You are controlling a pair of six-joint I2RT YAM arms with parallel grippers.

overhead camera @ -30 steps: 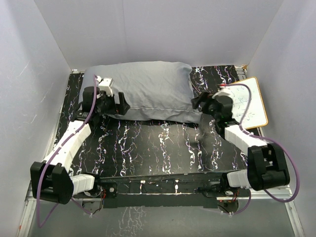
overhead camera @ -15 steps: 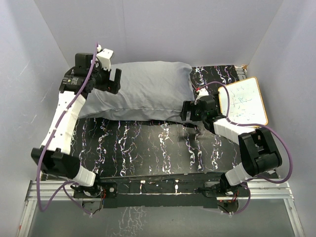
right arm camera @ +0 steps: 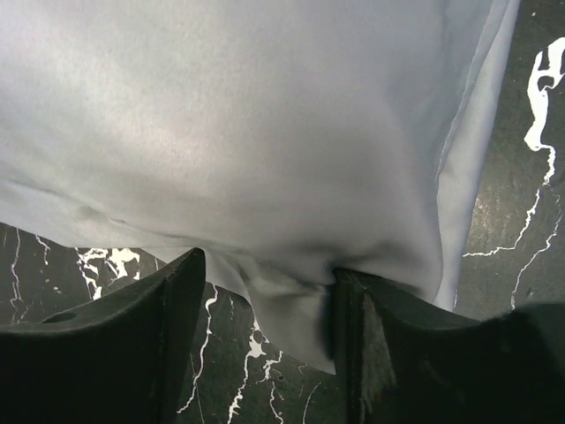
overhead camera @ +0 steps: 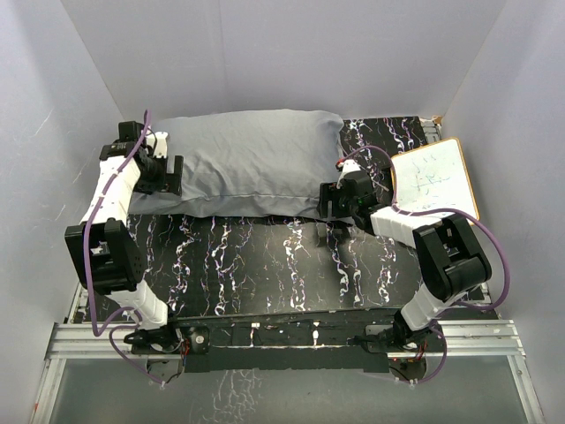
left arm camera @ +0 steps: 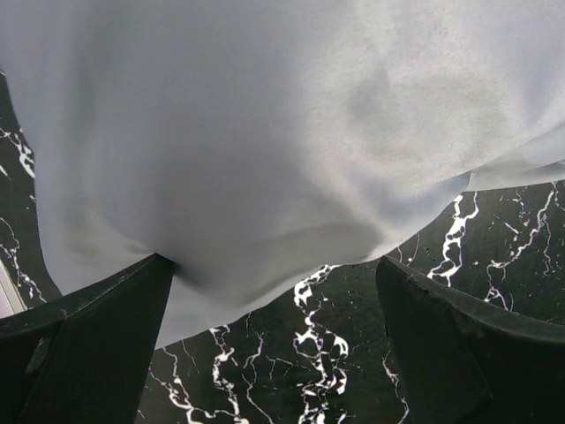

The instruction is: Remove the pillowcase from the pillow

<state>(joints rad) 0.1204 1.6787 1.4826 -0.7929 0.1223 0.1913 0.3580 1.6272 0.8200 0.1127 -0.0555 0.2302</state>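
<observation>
The right tool (right arm camera: 269,265) has a bunched fold of the grey pillowcase (overhead camera: 256,159) between its two fingers. The fingers are closing but still well apart around it, so I don't take it for a pinch yet. It sits at the near right corner of the bundle, where a flat hemmed flap runs down the side; I would guess that is the open end.

The left tool (left arm camera: 274,263) stands spread wide and pinches nothing. One finger just touches the cloth at the bundle's left end, close to the far left corner of the bench (overhead camera: 265,265).

The pillow is wholly inside its cover, no white showing. The bundle lies along the far edge of the bench, from the far left corner to past the middle. A small whiteboard (overhead camera: 433,181) leans at the right edge, just beyond the right arm.

So this looks like the start of the first hold, with none of the stripping done yet. Next, I think the right tool must have cloth alone, not stuffing. The left must then come down on the bulk to pin it while the cover is drawn off rightward.
</observation>
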